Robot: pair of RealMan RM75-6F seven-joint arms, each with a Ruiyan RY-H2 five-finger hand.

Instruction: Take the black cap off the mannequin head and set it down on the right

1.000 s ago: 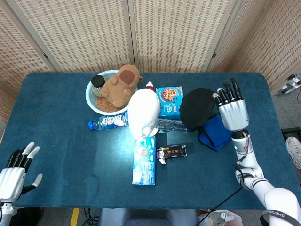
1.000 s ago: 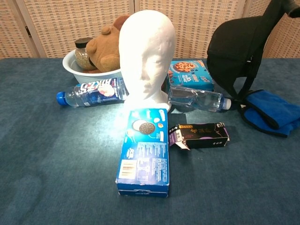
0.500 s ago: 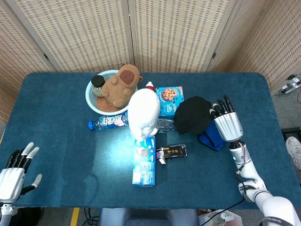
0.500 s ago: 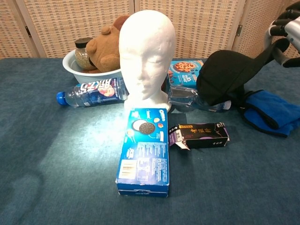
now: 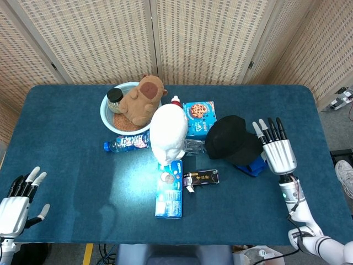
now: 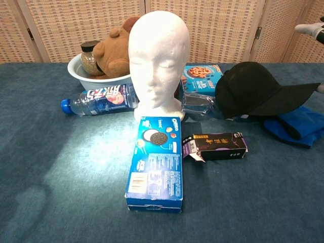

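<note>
Black cap [image 5: 233, 140] lies on our blue tabletop [image 5: 71, 127], on a blue cloth [image 6: 298, 124] right of the mannequin head [image 5: 169, 134]. Woven screens [image 5: 209, 38] stand behind. Our right hand [image 5: 277, 149] and left hand [image 5: 16, 201] are spread, holding nothing.

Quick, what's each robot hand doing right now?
Left hand: open, holding nothing.
Right hand: open, fingers spread beside the black cap, not gripping it.

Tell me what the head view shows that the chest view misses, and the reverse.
Only the head view shows the left hand, open at the table's near left corner, and the whole right hand with fingers spread beside the black cap. Only the chest view shows the mannequin head's face. Both show the cap lying off the mannequin head, partly on the blue cloth.
</note>
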